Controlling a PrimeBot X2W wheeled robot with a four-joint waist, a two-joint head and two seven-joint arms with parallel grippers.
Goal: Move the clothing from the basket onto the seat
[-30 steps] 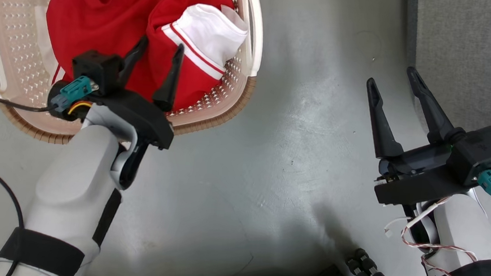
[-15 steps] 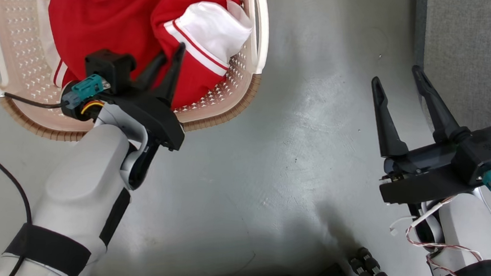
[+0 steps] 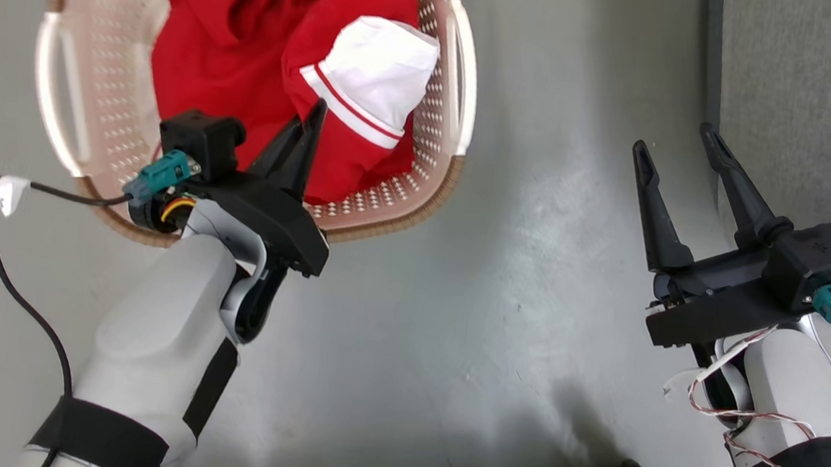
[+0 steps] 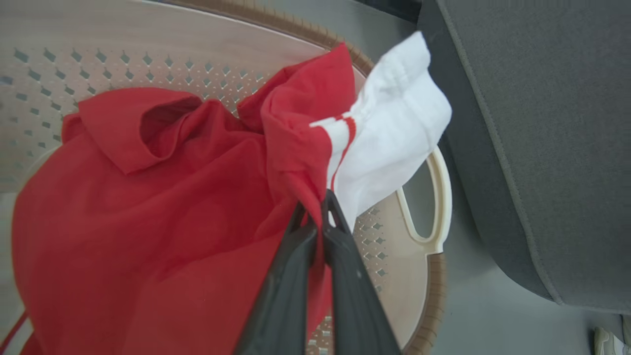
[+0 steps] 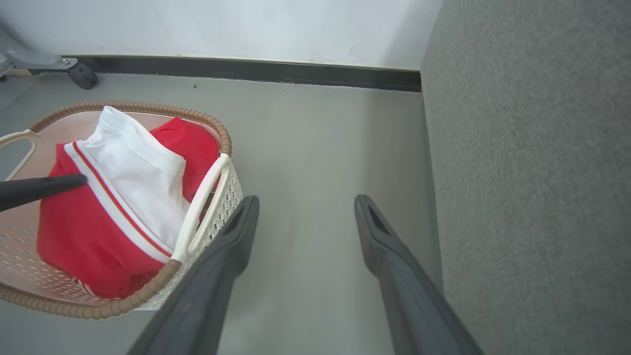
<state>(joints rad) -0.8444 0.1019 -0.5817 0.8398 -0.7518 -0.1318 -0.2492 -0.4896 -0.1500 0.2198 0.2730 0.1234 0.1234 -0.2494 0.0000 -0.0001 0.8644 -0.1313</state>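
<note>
Gripping the clothing (image 4: 172,207) in the basket (image 4: 98,59), our left gripper (image 4: 314,207) is clamped; right gripper (image 5: 305,199) gapes empty; we judge lifting toward the seat (image 4: 542,123) next.

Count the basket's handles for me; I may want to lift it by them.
2: one handle on the basket's left in the head view, the other on its right, toward the seat.

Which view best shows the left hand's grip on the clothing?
Left wrist view: the left hand pinches a red fold of clothing, close up. Head view shows it from behind; right wrist view, a fingertip side-on.
</note>
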